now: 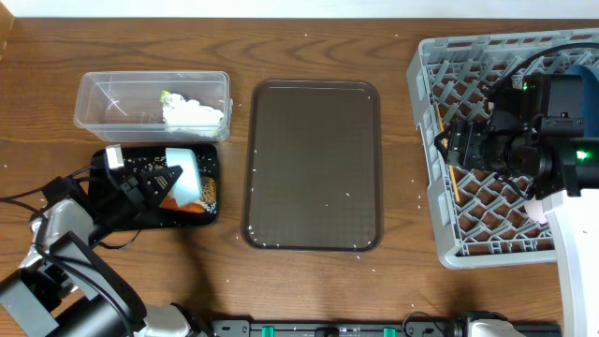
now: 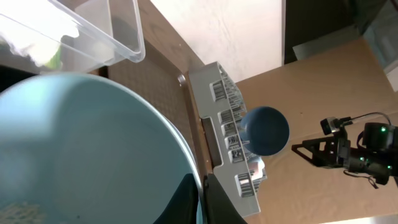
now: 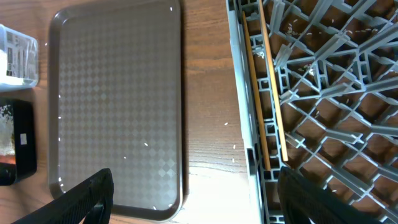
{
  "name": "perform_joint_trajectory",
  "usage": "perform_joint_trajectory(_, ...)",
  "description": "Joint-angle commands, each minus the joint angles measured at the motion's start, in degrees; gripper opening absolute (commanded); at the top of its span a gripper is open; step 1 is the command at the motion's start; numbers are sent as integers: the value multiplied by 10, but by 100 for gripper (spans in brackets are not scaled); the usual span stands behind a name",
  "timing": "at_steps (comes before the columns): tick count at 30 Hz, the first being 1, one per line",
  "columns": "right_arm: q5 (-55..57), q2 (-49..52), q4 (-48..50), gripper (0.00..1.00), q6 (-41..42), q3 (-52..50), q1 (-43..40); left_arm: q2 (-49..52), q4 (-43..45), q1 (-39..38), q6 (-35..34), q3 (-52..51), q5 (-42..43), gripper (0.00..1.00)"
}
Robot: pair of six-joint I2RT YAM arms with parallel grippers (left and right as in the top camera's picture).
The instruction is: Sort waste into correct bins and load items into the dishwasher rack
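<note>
My left gripper [image 1: 161, 183] is shut on the rim of the light-blue cup [image 1: 185, 168] and holds it tilted over the black tray [image 1: 208, 159], which holds an orange carrot piece [image 1: 192, 208] and rice grains. In the left wrist view the cup [image 2: 81, 149] fills the lower left of the frame, with the fingers [image 2: 202, 202] pinching its edge. The clear tub [image 1: 103, 94] holds the white napkin [image 1: 195, 113] and the green-yellow wrapper [image 1: 167, 95]. My right gripper [image 1: 459, 145] is open and empty over the left side of the grey rack [image 1: 426, 65]. The chopsticks [image 3: 268, 93] lie in the rack. The dark-blue plate [image 2: 265, 129] stands in it.
The dark-brown serving tray [image 1: 314, 164] lies between the bins and the rack, with a few rice grains on it; it also shows in the right wrist view [image 3: 118, 93]. A strip of bare wood separates it from the rack. My right arm hides much of the rack's right side.
</note>
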Motion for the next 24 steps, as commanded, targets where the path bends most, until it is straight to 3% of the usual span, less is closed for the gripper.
perform_joint_trajectory(1, -5, 1, -1, 78, 8, 1, 6, -13, 0, -5, -3, -4, 0, 6)
perform_joint_trajectory(5, -5, 0, -2, 78, 8, 1, 6, -14, -6, -6, 10, -4, 25, 6)
perform_joint_trajectory(8, -5, 0, -2, 78, 8, 1, 6, -17, -24, -8, -21, -3, 38, 6)
perform_joint_trajectory(10, -5, 1, -2, 78, 8, 1, 6, -19, -20, -12, 20, -4, -7, 6)
perform_joint_trajectory(12, -5, 1, 1, 78, 8, 1, 6, -18, -3, -11, -36, -4, -59, 6)
perform_joint_trajectory(13, -5, 0, 3, 78, 8, 1, 6, -19, -11, -9, -78, -4, -26, 6)
perform_joint_trajectory(14, -6, 0, 2, 78, 8, 1, 6, -19, -21, -10, -53, -4, 4, 6)
perform_joint_trajectory(16, -7, 1, -4, 78, 8, 1, 6, -19, -12, -12, 25, -4, -24, 6)
perform_joint_trajectory(18, -7, 1, -2, 78, 8, 1, 6, -18, 5, -10, -40, -4, -29, 6)
perform_joint_trajectory(24, -7, 0, -2, 78, 8, 1, 6, -19, -3, -13, -31, -4, -17, 6)
